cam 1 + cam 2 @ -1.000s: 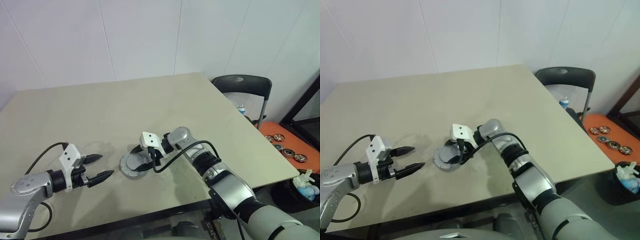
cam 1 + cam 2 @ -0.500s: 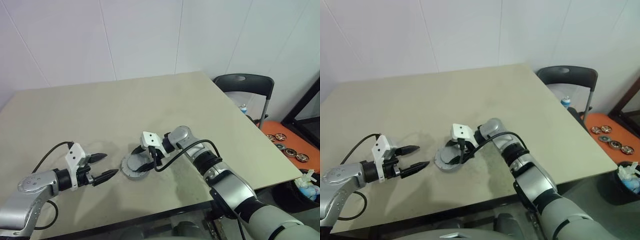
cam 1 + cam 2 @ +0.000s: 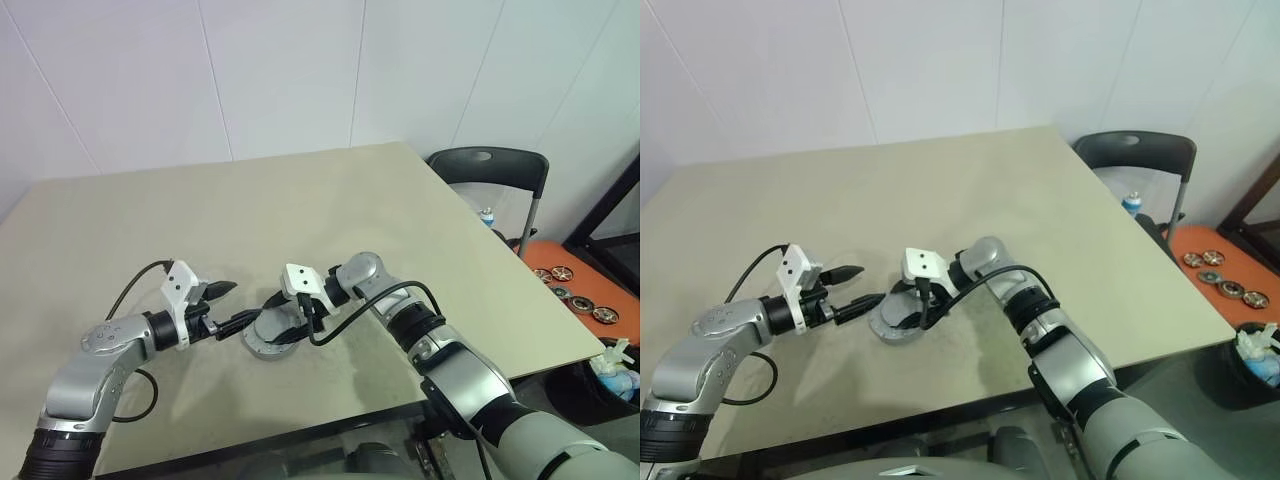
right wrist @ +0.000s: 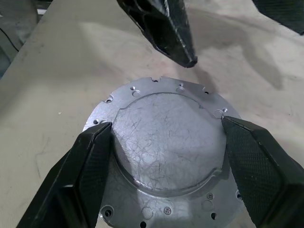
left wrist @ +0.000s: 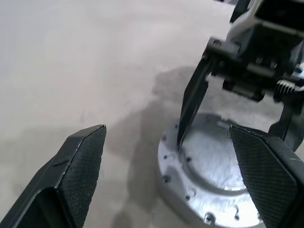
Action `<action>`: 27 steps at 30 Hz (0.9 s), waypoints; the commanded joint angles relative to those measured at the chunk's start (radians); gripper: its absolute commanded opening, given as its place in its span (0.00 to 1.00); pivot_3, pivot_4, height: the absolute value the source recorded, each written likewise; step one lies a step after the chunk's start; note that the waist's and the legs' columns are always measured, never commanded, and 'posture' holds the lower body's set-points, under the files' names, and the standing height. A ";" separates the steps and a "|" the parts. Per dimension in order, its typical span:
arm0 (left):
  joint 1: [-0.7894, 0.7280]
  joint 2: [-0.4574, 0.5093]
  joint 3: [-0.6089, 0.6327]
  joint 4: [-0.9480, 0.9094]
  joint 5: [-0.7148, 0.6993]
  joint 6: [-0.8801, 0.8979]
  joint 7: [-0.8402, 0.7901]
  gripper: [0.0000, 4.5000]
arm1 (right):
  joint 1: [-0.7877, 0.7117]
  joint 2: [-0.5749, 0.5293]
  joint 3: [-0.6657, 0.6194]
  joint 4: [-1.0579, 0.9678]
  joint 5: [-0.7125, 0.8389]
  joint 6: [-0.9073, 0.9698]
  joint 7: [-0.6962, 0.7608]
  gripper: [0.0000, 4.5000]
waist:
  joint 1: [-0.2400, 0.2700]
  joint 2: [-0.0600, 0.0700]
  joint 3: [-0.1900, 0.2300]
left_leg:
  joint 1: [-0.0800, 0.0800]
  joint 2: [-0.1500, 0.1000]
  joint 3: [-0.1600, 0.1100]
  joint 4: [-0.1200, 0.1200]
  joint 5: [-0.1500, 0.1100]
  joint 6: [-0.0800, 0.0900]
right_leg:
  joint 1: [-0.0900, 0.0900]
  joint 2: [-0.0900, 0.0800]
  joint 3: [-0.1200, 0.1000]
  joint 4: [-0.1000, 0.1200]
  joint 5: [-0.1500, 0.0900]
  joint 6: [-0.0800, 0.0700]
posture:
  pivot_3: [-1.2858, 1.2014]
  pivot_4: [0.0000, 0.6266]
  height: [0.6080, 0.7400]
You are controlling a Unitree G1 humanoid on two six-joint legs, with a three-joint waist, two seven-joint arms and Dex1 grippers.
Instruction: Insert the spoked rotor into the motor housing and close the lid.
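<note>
1. The housing (image 3: 258,346) sits flat on the surface (image 3: 300,200), near the front edge and about midway across. Its lid (image 4: 166,137) is lying down over it, plain grey face up.
2. I see no rotor on the table. With the lid down, I judge it is already inside, though I cannot confirm that.
3. My right tool (image 3: 287,322) reaches in from the right and points down at the lid. It is spread wide, with one fingertip at each side of the lid's raised round centre. The tips sit right at that edge, but I cannot tell whether they squeeze it or only rest there.
4. I read that straddle as a brace. With a finger on each side, the lid stays centred and the case cannot slide on the smooth surface.
5. My left tool (image 3: 238,303) comes in low from the left, spread and holding nothing. Its nearer fingertip is just beside the housing's left rim, and I see no contact.
6. Being that low and wide would let it take the rim or press the lid from the side my right tool leaves free.
7. The lid looks level, so what seems left is seating it fully. The risk is that a push from the left shifts the case under my right fingers.
</note>
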 commanded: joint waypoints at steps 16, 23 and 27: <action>-0.006 0.036 0.019 -0.046 -0.048 0.093 0.007 0.74 | 0.024 -0.031 0.050 0.051 -0.069 0.008 -0.022 0.73 | 0.000 0.001 0.000 | 0.000 0.000 0.000 0.000 0.000 0.000 | 0.000 0.000 0.000 0.000 0.000 0.000 | 0.52 0.00 1.00; -0.002 0.044 0.013 -0.060 -0.064 0.111 -0.003 0.99 | 0.023 -0.031 0.050 0.053 -0.069 0.005 -0.024 0.73 | 0.000 0.001 0.000 | 0.000 0.000 0.000 0.000 0.000 0.000 | 0.000 0.000 0.000 0.000 0.000 0.000 | 0.52 0.00 1.00; -0.011 0.043 -0.017 -0.075 -0.078 0.130 -0.025 0.99 | 0.023 -0.032 0.050 0.055 -0.069 0.003 -0.027 0.73 | 0.000 0.001 0.000 | 0.000 0.000 0.000 0.000 0.000 0.000 | 0.000 0.000 0.000 0.000 0.000 0.000 | 0.52 0.00 1.00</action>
